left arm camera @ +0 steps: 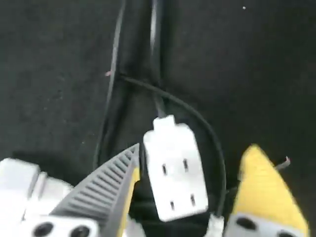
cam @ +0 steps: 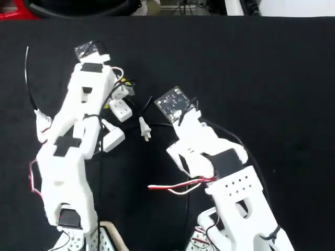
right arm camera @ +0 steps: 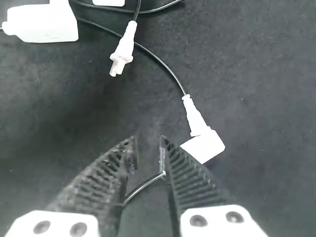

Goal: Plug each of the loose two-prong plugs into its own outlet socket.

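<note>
A white outlet socket (left arm camera: 173,173) with two pairs of slots lies on the black table, its black cable running off behind it. My left gripper (left arm camera: 195,148) is open and straddles it, grey finger (left arm camera: 106,190) close to one side and yellow finger (left arm camera: 261,190) apart from the other. In the high view this socket (cam: 121,110) sits just below the left arm's tip. A loose white two-prong plug (right arm camera: 122,49) (cam: 145,129) lies ahead of my right gripper (right arm camera: 147,143), whose black fingers are slightly open and hold nothing. A white angled connector (right arm camera: 202,145) lies beside one finger.
A white block-shaped adapter (right arm camera: 42,27) (cam: 112,138) lies by the left arm. Thin black cables cross the mat between the arms. A thin wire (right arm camera: 143,185) passes beneath the right fingers. Bare black mat (cam: 272,78) spreads to the right and far side.
</note>
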